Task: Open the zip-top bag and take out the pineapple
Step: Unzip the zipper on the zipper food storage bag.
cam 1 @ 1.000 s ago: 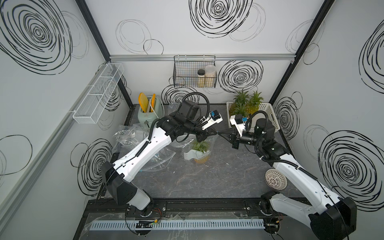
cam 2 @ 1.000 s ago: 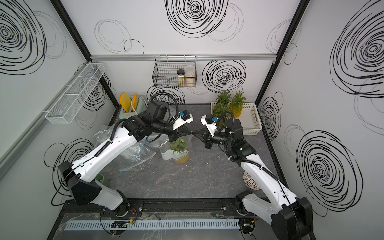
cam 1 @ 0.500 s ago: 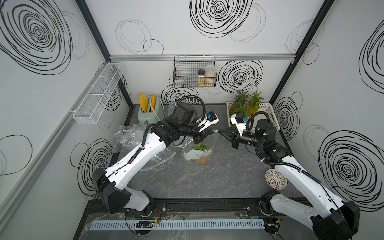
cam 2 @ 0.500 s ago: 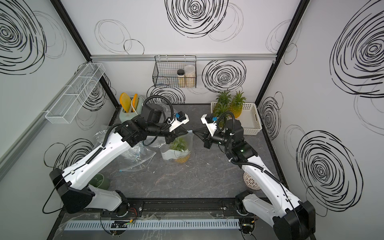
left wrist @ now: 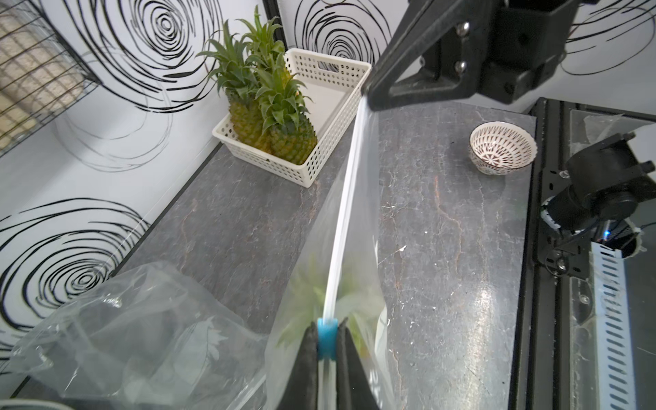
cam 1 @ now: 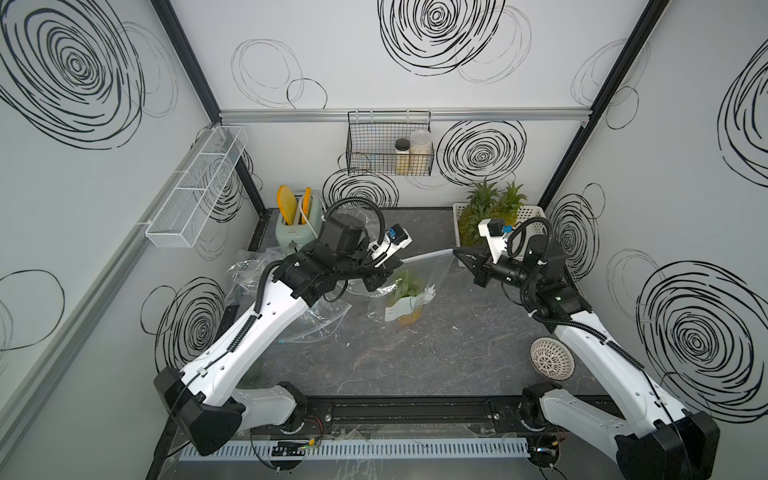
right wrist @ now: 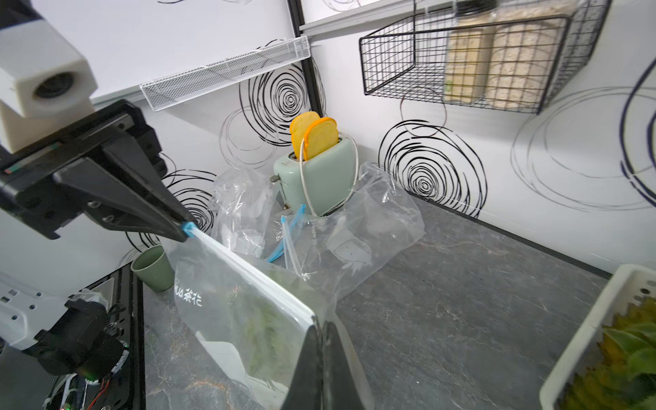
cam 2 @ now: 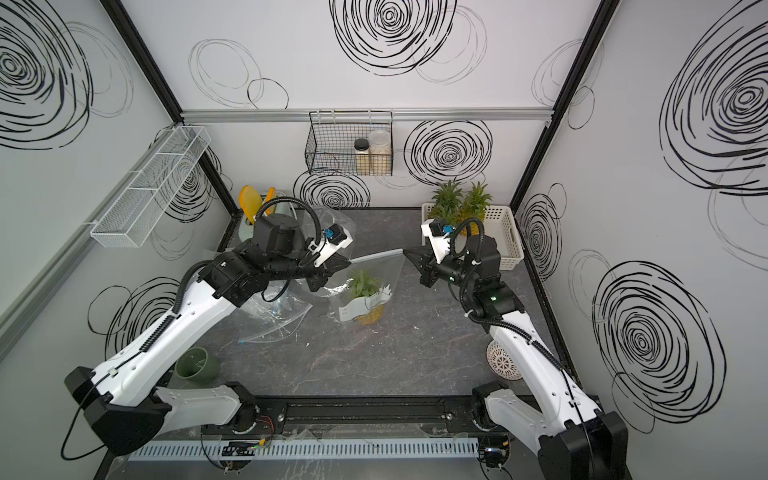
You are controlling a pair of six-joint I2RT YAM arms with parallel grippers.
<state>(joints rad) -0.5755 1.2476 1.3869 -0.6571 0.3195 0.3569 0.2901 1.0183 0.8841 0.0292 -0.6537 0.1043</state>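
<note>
Left gripper [left wrist: 327,326]: jaws narrow, clamped on blue slider [right wrist: 189,227].
Right gripper [right wrist: 322,328]: jaws closed on opposite bag corner.
Bag [cam 1: 436,270]: taut between both, over table [cam 1: 415,365] centre.
Pineapple [cam 1: 409,291]: inside bag, at its bottom.

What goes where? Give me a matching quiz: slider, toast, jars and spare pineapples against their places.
Things:
1. blue slider
2. toast slices
3. jars
4. spare pineapples

Places:
a. in the white basket
b. pinched in the left hand
c. standing in the green toaster
d. in the black wire basket on the back wall

Pairs: 1-b, 2-c, 3-d, 4-a
</note>
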